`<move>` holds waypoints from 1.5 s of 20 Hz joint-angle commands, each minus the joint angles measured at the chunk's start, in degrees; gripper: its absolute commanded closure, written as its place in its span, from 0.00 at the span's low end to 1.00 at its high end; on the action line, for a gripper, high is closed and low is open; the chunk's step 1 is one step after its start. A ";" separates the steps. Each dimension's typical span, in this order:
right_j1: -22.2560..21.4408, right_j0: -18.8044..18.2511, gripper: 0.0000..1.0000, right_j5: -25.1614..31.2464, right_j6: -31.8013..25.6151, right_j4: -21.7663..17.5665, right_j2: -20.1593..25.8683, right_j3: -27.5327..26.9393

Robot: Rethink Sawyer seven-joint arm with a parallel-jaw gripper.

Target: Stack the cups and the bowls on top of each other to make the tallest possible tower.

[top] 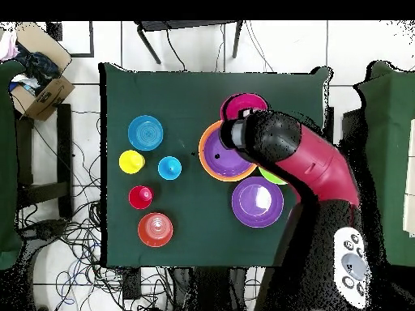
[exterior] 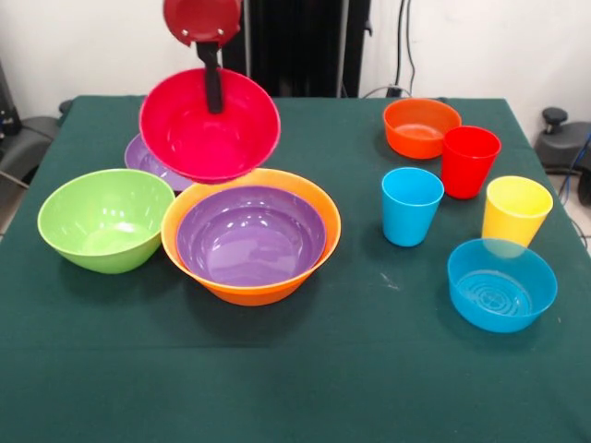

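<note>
My gripper (exterior: 214,103) comes down from the top and is shut on the far rim of the pink-red bowl (exterior: 211,129), one black finger inside it. The bowl hangs tilted in the air, above the near side of the large orange bowl (exterior: 189,263), which has a purple bowl (exterior: 251,238) nested in it. In the overhead view the pink-red bowl (top: 243,106) shows just beyond the near rim of the orange bowl (top: 206,162), and the arm (top: 300,158) hides the gripper. The blue cup (exterior: 411,205), red cup (exterior: 469,161) and yellow cup (exterior: 515,210) stand upright and apart on the right.
A second purple bowl (exterior: 141,157) lies partly hidden behind the held bowl. A lime green bowl (exterior: 106,220) sits left of the orange bowl. A small orange bowl (exterior: 421,127) is at the far right, and a small blue bowl (exterior: 501,284) at the near right.
</note>
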 commanded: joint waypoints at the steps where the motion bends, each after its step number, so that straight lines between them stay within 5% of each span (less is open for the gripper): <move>1: 0.97 -0.25 1.00 -2.68 -11.10 -5.76 9.51 5.56; 30: 1.12 -1.29 1.00 -5.20 -5.74 -10.28 12.44 6.37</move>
